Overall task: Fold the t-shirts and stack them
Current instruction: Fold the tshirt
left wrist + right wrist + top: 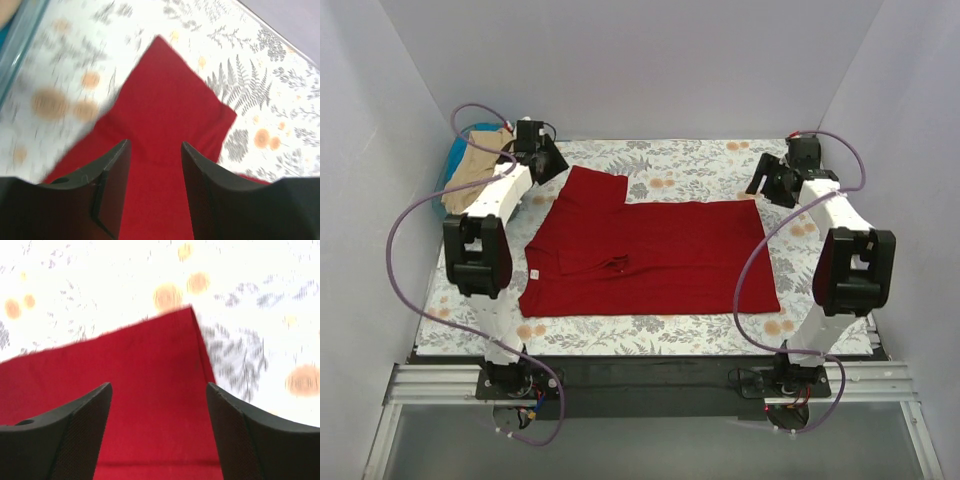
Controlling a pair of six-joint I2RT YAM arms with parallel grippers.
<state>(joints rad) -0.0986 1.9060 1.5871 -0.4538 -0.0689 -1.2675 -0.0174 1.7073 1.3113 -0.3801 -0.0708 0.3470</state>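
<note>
**Position of the work.** The dark red t-shirt [650,255] is laid flat on the floral-covered table [700,160]. Its neck label [533,273] faces up at its left edge, and one sleeve [592,190] projects from its far-left corner.

**Gripper state.** The left gripper [546,160] is held over that sleeve. In the left wrist view its jaws are seen moderately parted, with nothing between them. The right gripper [767,182] is held over the shirt's far-right hem corner [192,315]. Its jaws are spread wide and nothing is gripped.

**Step in hand (judged).** The far edge appears ready to be taken at both ends and folded toward the shirt's near edge.

1. Each gripper should be lowered until one finger can be slid under the cloth, so that both layers are pinched and not the top layer alone.
2. The patterned cover beneath the shirt should not be caught.
3. Both ends should be raised together and carried level, so that the fold line is kept straight.
4. The projecting sleeve should be laid inside the shirt's outline.

**Surroundings and obstructions.** The beige t-shirt [470,170] is draped over a blue basket [455,160] just beyond the red shirt's far-left corner, close to the left arm. A purple cable [748,270] from the right arm is seen crossing the shirt's right edge and could snag the cloth.
</note>
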